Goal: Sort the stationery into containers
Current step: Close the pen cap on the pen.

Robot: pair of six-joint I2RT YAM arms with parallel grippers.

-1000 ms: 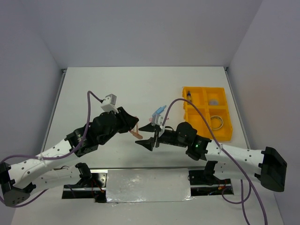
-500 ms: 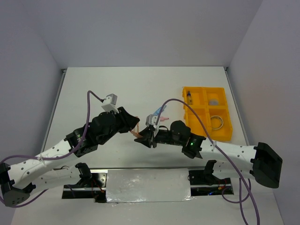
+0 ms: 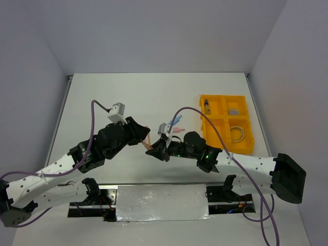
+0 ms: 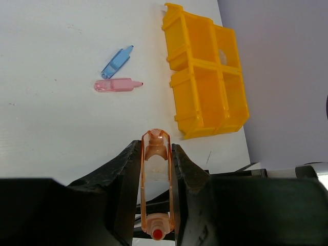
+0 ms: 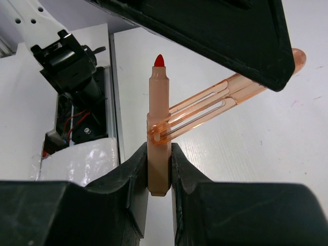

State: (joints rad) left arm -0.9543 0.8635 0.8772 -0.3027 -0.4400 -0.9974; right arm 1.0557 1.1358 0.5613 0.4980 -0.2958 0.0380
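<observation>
My left gripper [image 3: 145, 139] is shut on a translucent orange clip-like piece [image 4: 156, 174], which stands lengthwise between its fingers [image 4: 128, 169] above the table. My right gripper [image 3: 157, 150] meets it from the right and is shut on the stubby red-tipped end [image 5: 159, 128] of the same orange piece [image 5: 220, 100]. A blue clip piece [image 3: 176, 121] and a pink one [image 3: 177, 130] lie on the table left of the yellow-orange tray [image 3: 207, 125]. The tray holds a tan ring [image 3: 236, 134], a small bottle [image 3: 206, 106] and a purplish round piece [image 3: 233, 110].
The blue piece [image 4: 117, 62] and pink piece [image 4: 117, 85] lie side by side just left of the tray [image 4: 207, 77] in the left wrist view. Purple cables loop over both arms. The table's near edge and a foil-covered block [image 3: 161, 202] lie on the near side of the grippers.
My right gripper has moved down a little beside the left gripper and closed on the end of the orange piece. The left arm has barely shifted.
</observation>
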